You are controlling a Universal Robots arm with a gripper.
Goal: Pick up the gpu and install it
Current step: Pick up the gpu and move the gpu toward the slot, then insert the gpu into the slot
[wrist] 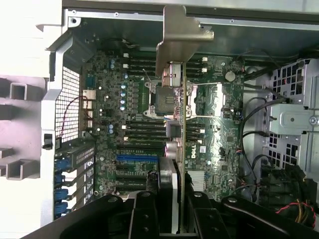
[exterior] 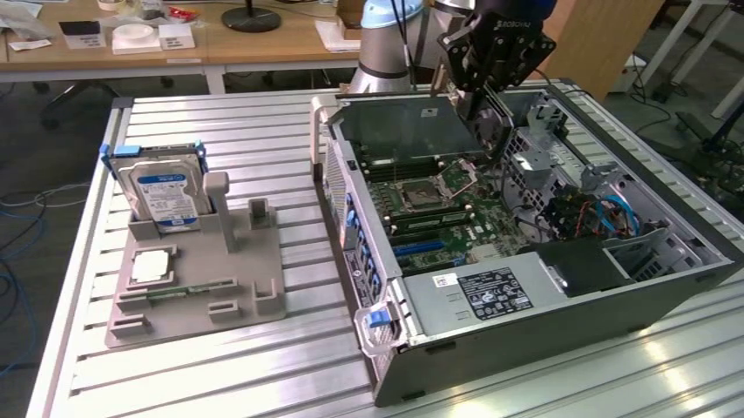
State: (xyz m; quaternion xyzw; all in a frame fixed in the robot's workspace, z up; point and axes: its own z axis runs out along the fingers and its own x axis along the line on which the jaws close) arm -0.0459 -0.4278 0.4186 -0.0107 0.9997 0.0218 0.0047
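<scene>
Black fingers (wrist: 144, 216) pinch the thin, flat gpu (exterior: 402, 129) edge-on over the green motherboard (wrist: 219, 134).

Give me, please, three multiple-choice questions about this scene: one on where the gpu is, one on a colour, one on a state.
1. The gpu is: A on the floor; B over the computer case; C on a wooden desk.
2. The hard drive label is: A red; B green; C blue and white.
3. The case is: A open; B closed; C wrapped in foil.
B: the card hangs over the motherboard. C: those colours show on it. A: its inside parts are in view.
</scene>
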